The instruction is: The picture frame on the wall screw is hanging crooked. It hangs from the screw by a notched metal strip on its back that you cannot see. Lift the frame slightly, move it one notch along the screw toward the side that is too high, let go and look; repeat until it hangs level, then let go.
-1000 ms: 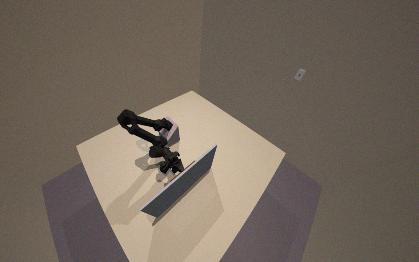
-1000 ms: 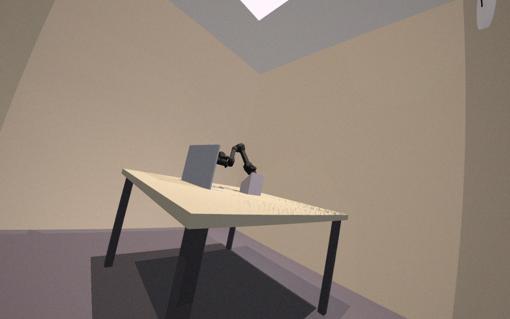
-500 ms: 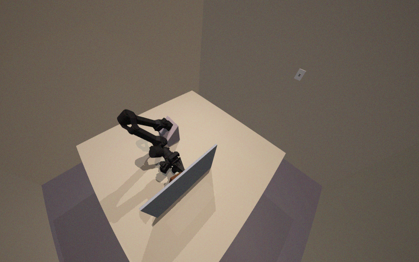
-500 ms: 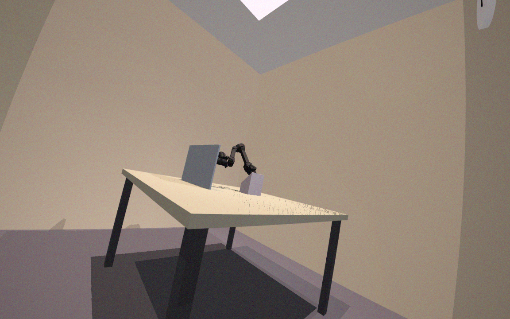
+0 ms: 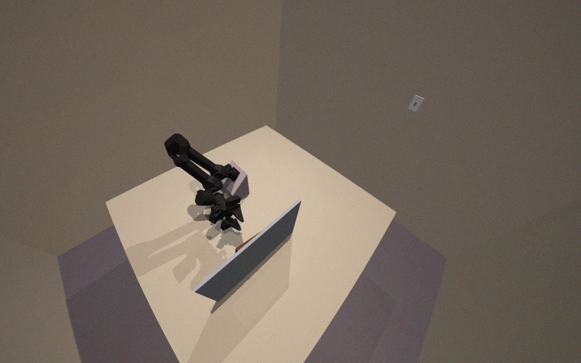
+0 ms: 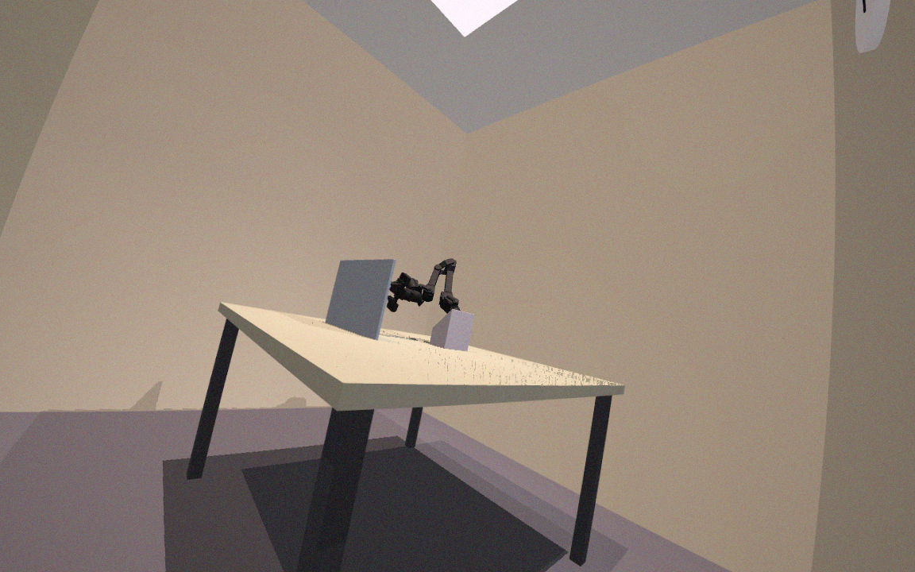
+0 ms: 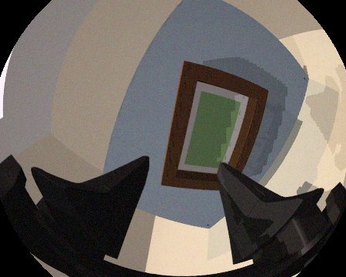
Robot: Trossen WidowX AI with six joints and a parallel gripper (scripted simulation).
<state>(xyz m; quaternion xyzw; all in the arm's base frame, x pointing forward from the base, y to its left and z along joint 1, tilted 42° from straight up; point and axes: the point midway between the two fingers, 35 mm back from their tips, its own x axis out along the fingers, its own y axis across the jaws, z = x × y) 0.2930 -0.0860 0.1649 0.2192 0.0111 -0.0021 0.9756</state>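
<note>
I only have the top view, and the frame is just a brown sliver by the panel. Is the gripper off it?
Observer: Yes. In the wrist view the gripper is open, its fingers apart and holding nothing. The frame hangs free beyond them.
Operator: Does it hang level?
Observer: It looks crooked. Its top edge runs at an angle to the top edge of the panel, though that lens bends lines.
Operator: Anything on the panel's far side?
Observer: No. The exterior view shows a plain grey back.
</note>
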